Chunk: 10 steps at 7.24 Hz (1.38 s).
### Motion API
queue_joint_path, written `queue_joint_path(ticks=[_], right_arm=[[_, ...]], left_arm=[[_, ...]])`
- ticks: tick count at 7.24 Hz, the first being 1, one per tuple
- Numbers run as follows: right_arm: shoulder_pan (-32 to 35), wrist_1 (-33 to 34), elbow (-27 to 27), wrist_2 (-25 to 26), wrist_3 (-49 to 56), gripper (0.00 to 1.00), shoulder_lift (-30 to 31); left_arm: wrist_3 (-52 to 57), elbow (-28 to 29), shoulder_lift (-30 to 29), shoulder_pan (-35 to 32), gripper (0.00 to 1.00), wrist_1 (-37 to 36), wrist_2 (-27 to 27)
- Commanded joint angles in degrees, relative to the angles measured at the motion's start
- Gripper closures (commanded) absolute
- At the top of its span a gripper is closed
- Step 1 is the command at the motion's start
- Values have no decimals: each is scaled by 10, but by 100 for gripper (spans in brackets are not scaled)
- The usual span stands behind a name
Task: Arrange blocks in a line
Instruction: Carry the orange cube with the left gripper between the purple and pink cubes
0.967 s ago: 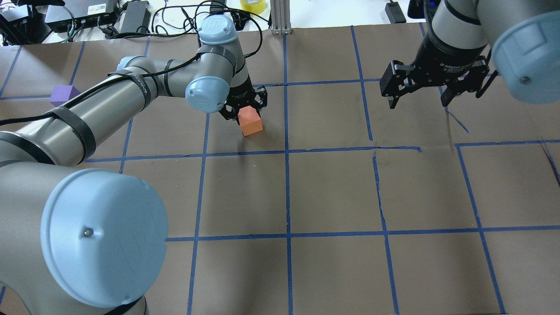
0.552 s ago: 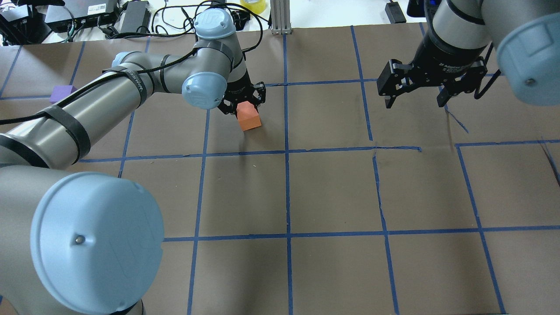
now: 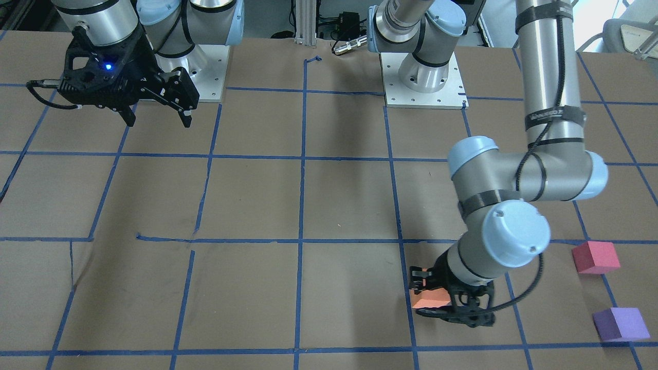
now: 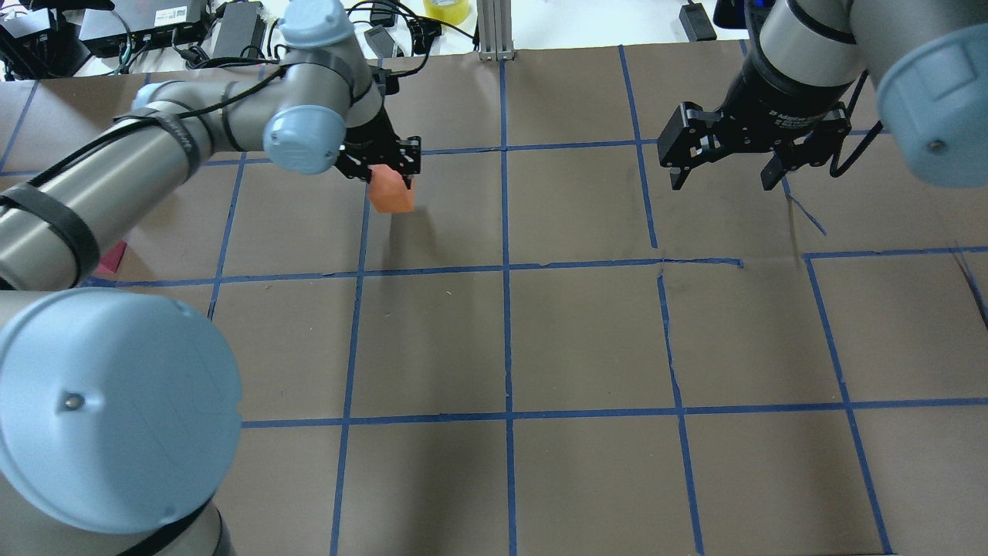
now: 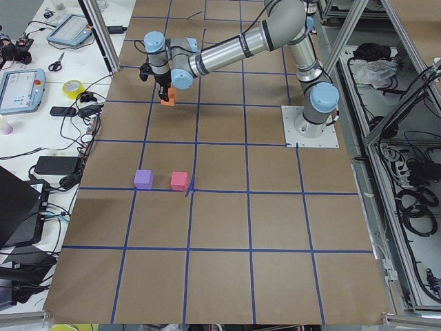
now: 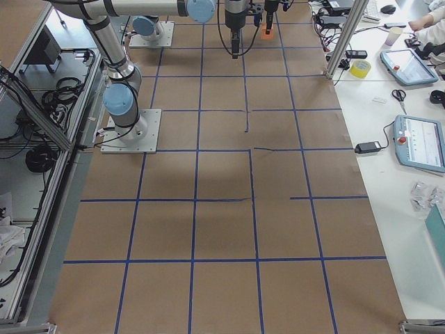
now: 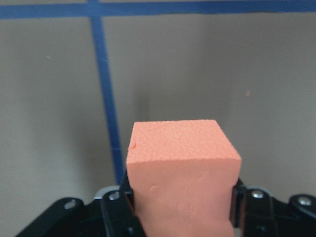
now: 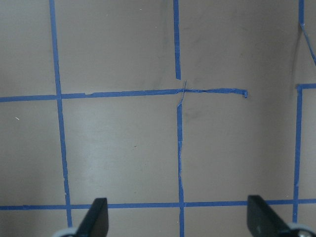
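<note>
My left gripper (image 4: 390,184) is shut on the orange block (image 4: 390,194) and holds it just above the brown paper, near a blue tape line. The left wrist view shows the orange block (image 7: 180,168) clamped between the two fingers. The red-pink block (image 3: 595,257) and the purple block (image 3: 619,324) sit side by side on the paper, apart from the gripper (image 3: 442,303), further out on the robot's left. In the overhead view the left arm hides the purple block and leaves a sliver of the red-pink one (image 4: 112,257). My right gripper (image 4: 722,184) is open and empty, hovering.
The table is covered in brown paper (image 4: 587,340) with a blue tape grid. Cables, power bricks and a yellow tape roll (image 4: 446,9) lie beyond the far edge. A metal post (image 4: 494,31) stands at the far middle.
My left gripper has carried the orange block to the left and slightly farther away. My right gripper has drifted a little left and stays open.
</note>
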<state>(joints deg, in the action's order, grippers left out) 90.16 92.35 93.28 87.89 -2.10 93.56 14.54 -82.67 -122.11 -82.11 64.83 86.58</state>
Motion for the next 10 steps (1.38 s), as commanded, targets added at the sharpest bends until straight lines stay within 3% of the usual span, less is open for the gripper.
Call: queue_joint_path(ticks=[1, 4, 5, 7, 10], right_arm=[[-1, -2, 1, 2, 1, 0, 3], [-7, -14, 2, 3, 5, 0, 6], [-7, -14, 2, 3, 4, 0, 7], [-7, -15, 2, 3, 6, 0, 7], [-7, -15, 2, 3, 7, 0, 7]], left_arm=[[127, 8, 6, 110, 100, 7, 11], [201, 49, -3, 223, 100, 19, 17], [270, 66, -12, 245, 100, 20, 17], [246, 101, -41, 253, 100, 22, 61], [234, 107, -62, 253, 100, 22, 64]])
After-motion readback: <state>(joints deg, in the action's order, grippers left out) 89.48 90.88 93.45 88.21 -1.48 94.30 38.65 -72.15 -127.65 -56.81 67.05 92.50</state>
